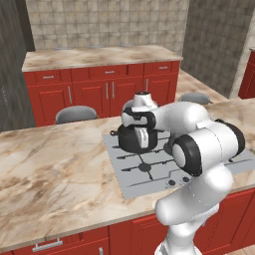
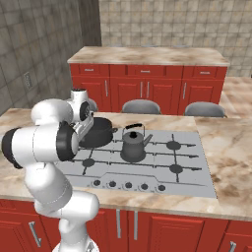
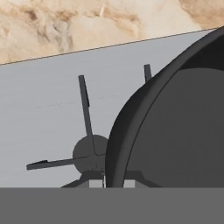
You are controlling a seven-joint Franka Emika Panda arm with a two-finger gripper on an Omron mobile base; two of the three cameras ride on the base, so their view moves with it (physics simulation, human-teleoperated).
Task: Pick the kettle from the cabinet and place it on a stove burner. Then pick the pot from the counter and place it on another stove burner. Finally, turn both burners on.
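kettle (image 2: pixel 134 143) stood on a middle burner of the cooktop (image 2: pixel 197 167), so the first placement appeared done. the pot (image 2: pixel 97 132) was at the cooktop's far left corner, over a burner (image 3: pixel 89 153), with the gripper (image 3: pixel 114 183) clenched on its rim, one finger either side of the wall; whether the pot already rested on the grate or hung just above it could not be told. left to do, by this judgement: release the pot, then turn both burners on with the knobs (image 2: pixel 128 185) along the cooktop's near edge. around the work: the marbled desk (image 1: pixel 55 174) carrying the cooktop, grey stools (image 2: pixel 141 106) beyond its far edge, and a second desk with red cabinets (image 2: pixel 142 86) against the tiled wall. the kettle stood just beside the pot, its handle upright, so a withdrawing arm would need to keep clear of it; nothing lay on the knobs.
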